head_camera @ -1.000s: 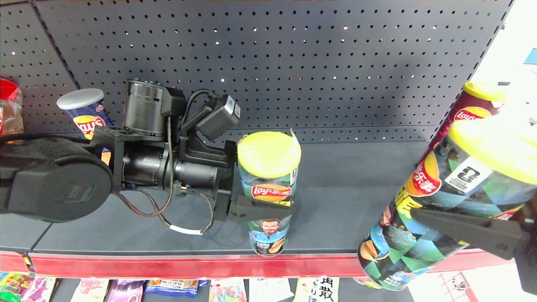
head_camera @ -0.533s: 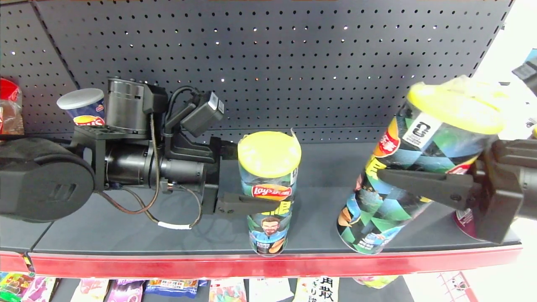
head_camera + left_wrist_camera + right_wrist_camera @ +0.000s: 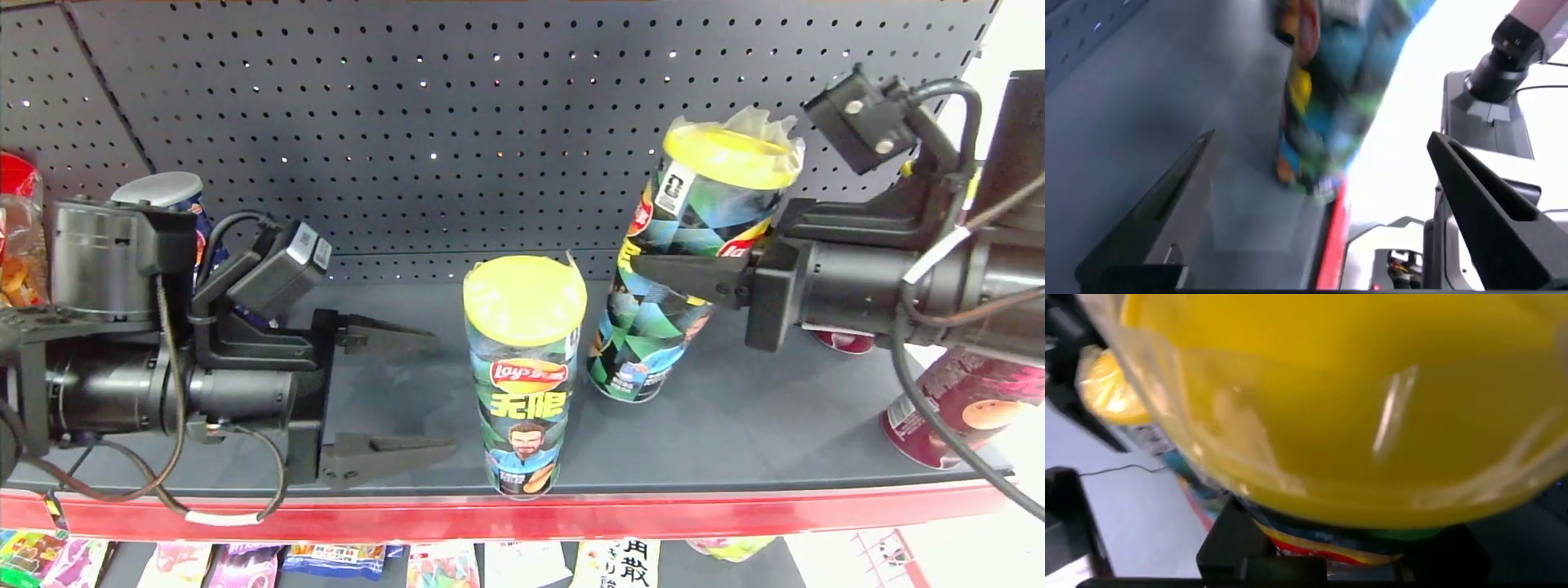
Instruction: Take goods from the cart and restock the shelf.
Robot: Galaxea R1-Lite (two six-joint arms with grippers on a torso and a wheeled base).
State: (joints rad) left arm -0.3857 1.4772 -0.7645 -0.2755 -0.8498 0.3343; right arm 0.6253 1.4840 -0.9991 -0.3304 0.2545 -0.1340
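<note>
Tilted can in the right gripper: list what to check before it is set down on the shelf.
1. Grip: right gripper shut on tilted can: ok.
2. Posture: tilted can upright: not ok, it leans.
3. Contact: its base resting on the shelf: cannot tell.
4. Gap between it and the standing can: ok, they are apart.
5. Other arm: left gripper open and apart from the standing can: ok.

A yellow-lidded chip can (image 3: 524, 384) with green-and-blue print stands upright near the red front edge of the dark grey shelf (image 3: 735, 433). A second can (image 3: 653, 343) of the same print leans tilted just behind it to the right, gripped by the right hand (image 3: 692, 245); whether its base rests on the shelf cannot be told.
</note>
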